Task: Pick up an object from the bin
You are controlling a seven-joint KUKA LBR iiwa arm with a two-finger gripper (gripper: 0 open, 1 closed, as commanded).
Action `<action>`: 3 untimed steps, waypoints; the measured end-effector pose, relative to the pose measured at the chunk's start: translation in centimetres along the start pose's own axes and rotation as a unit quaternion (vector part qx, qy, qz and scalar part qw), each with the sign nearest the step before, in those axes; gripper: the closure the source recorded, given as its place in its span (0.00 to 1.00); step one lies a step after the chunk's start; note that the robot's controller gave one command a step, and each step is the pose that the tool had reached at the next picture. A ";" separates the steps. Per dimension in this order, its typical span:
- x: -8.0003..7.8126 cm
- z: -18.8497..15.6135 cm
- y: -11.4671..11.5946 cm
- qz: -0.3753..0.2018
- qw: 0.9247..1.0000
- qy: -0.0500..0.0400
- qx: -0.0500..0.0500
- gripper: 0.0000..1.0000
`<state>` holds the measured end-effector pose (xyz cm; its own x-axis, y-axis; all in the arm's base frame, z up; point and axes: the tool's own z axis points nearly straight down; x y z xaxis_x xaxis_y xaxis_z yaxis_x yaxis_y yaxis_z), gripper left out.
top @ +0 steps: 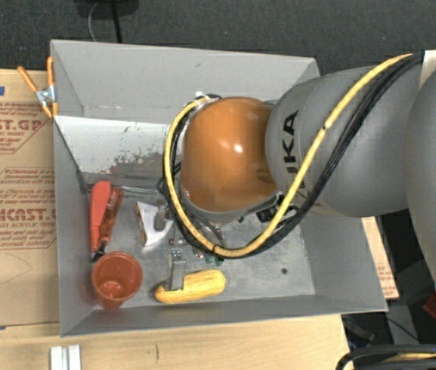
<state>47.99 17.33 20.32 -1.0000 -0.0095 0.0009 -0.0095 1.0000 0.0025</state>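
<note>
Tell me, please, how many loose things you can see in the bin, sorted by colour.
Red-orange: 2, the long tool and the cup
Yellow: 1, the banana-shaped thing
White: 1, the small packet
Total: 4 in sight; more may lie under the arm.

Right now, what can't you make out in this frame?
Camera view:
- Gripper: mostly under the orange wrist cover; open or shut unreadable.
- Bin middle: hidden by the cover and arm; contents unknown.
- White packet: right side behind the yellow cable; kind unclear.
- Yellow oblong thing: gripper overlaps its left part; touching or above, can't tell.
</note>
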 end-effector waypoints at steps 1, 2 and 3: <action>-1.0 4.4 -0.7 0.002 1.000 -0.001 0.000 0.00; -0.1 8.2 -0.6 0.000 1.000 0.000 -0.001 0.00; -0.5 9.4 -4.4 -0.046 0.999 0.000 -0.001 0.00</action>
<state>48.50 12.92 10.91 -0.9949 -0.1012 0.0002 -0.1012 0.9949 0.0039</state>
